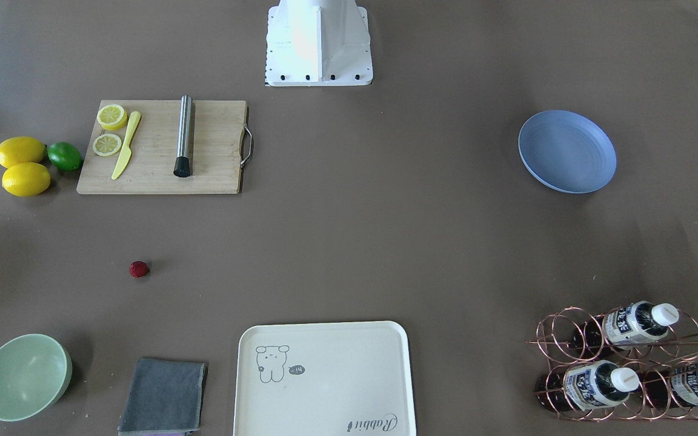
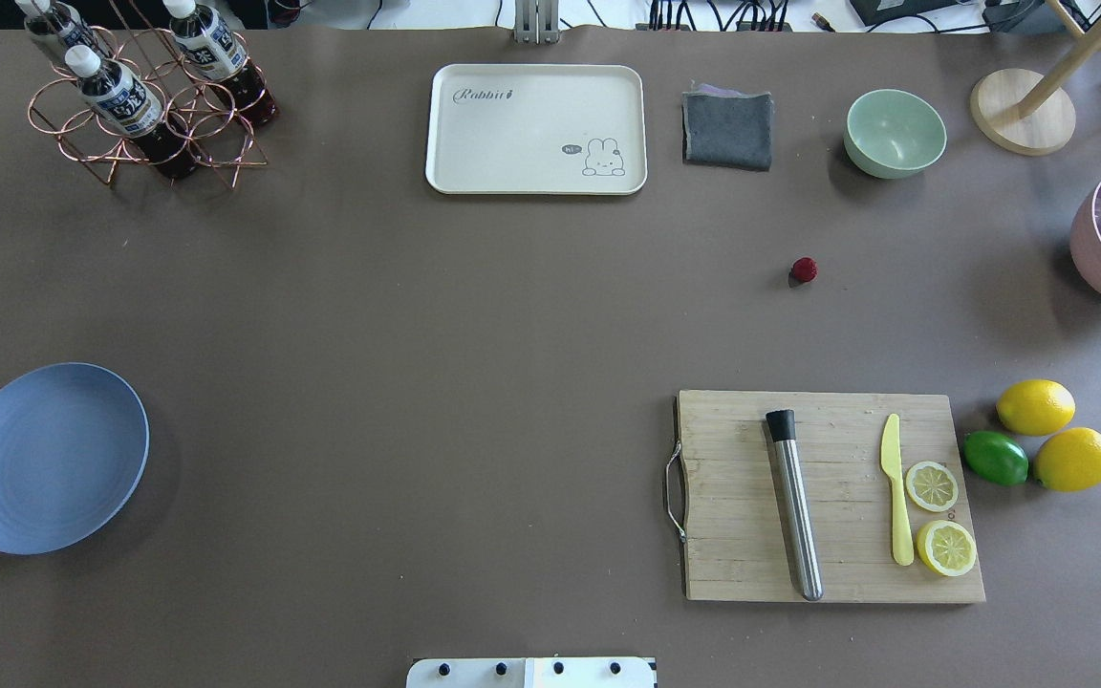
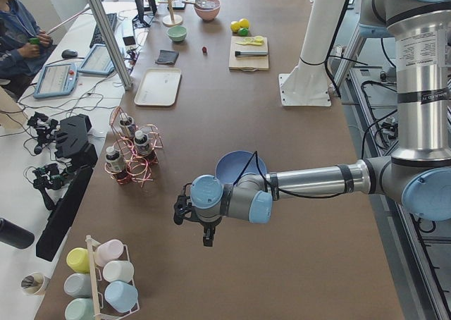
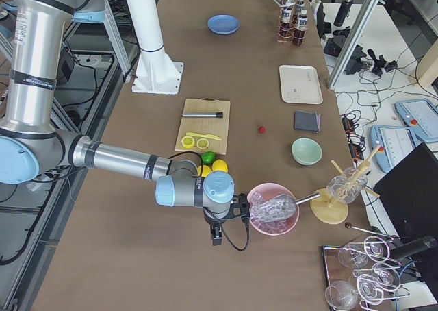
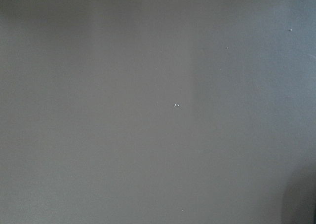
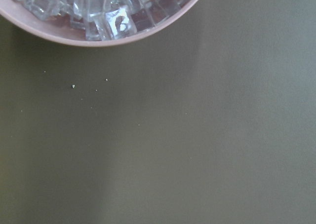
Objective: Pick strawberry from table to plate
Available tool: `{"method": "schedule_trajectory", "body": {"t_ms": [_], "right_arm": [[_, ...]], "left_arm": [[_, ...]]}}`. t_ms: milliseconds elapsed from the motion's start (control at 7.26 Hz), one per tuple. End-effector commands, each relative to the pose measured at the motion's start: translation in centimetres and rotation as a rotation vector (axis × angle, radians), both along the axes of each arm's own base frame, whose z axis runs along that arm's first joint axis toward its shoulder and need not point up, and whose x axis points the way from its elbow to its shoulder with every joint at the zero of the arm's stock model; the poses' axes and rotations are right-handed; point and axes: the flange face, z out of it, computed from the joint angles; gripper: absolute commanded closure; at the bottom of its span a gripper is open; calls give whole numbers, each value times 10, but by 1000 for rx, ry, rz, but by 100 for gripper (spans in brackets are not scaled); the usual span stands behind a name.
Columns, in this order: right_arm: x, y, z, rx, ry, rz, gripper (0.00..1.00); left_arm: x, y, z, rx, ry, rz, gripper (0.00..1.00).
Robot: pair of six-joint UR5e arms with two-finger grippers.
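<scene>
Left fingers [image 3: 206,238] and right fingers [image 4: 216,238]: can't tell their gap. Strawberry [image 1: 139,269] sits on the table [image 1: 349,242], plate [image 1: 567,151] well apart.

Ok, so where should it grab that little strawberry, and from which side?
Probably pinch the strawberry across its round middle, coming straight down from above. It is small, sits low on the table, with nothing close beside it.

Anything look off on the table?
Only the strawberry: it lies alone on bare table, apart from the lemons beside the board. Nothing looks spilled, tipped or damaged.
</scene>
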Motion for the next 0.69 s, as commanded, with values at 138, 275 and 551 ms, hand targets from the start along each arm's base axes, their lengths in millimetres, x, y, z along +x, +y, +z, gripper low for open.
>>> {"method": "schedule_trajectory", "body": {"t_ms": [138, 275, 551], "right_arm": [[0, -1, -2, 7, -1, -1, 0], [0, -2, -3, 7, -3, 0, 0], [-1, -2, -4, 6, -6, 0, 0]], "left_arm": [[4, -8, -23, 69, 72, 12, 1], [8, -1, -37, 172, 153, 33, 1], [14, -10, -57, 238, 181, 17, 1]]}}
